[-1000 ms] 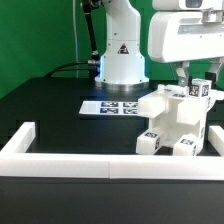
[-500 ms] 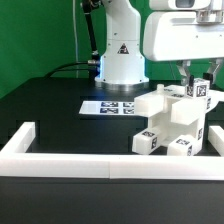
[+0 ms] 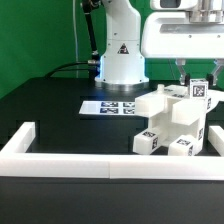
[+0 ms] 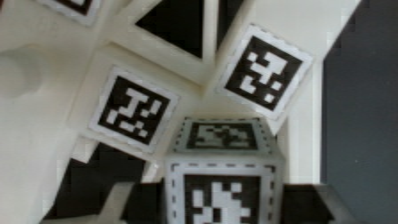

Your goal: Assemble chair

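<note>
Exterior view: the chair (image 3: pixel 172 118) sat at the exterior view's right, tight in the corner of the barrier wall (image 3: pixel 60 160) — open table (image 3: pixel 45 110) lay to the exterior view's left, with the marker board (image 3: pixel 112 105) just beyond the chair. The chair's bulk climbed from near tagged blocks to a far upright post (image 3: pixel 198 92). The gripper (image 3: pixel 197 80) pinched that post narrowly.

Wrist view: the post (image 4: pixel 217 150) stood close under the camera — tagged chair panels (image 4: pixel 143 100) lay beyond it.

My gripper (image 4: pixel 217 206) is closed on a white tagged block (image 4: pixel 217 150) of the chair (image 4: pixel 54 70), with a dark finger (image 4: pixel 118 206) on each side of it. Behind the block are white panels with more square tags (image 4: pixel 267 70), one tilted. Dark table (image 4: pixel 361 120) shows past the chair.
</note>
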`<state>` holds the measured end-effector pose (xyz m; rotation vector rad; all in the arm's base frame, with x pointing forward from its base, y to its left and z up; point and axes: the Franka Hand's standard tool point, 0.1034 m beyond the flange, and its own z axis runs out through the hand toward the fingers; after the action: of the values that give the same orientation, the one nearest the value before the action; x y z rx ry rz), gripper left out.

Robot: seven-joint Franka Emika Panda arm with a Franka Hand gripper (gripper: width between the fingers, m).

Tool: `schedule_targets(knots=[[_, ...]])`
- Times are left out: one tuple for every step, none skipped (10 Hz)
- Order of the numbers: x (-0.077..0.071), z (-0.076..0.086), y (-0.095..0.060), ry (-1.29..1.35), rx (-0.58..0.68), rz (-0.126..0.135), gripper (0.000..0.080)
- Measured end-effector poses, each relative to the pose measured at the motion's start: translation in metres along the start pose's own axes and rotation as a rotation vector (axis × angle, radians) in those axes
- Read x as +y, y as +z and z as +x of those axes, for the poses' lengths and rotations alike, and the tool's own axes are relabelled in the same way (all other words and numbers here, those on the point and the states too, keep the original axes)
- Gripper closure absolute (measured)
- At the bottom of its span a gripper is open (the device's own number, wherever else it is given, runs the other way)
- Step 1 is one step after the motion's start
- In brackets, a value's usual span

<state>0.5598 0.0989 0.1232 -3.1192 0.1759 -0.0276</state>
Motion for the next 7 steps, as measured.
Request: schedule_targets(knots=[[0.0000,0.0000,0.0000,0.040,0.000,0.000,0.0512],[-0.0002,-0.0001,0.0000,0.129,0.000,0.001,0.0512],[-0.0003,-0.0001,0.0001,0.222,0.000,0.001,0.0511],[-0.0004,-0.0002,0.0002,0.291,-0.001,0.001,0.0511],[-0.0005,-0.0002,0.0002,0.328,-0.001,0.001,0.0511],[-0.0008,-0.0003,0.0003,0.409,-0.001,0.001,0.0511],[-0.0009,-0.0004,0.0004,0.466,-0.001,0.001,0.0511]])
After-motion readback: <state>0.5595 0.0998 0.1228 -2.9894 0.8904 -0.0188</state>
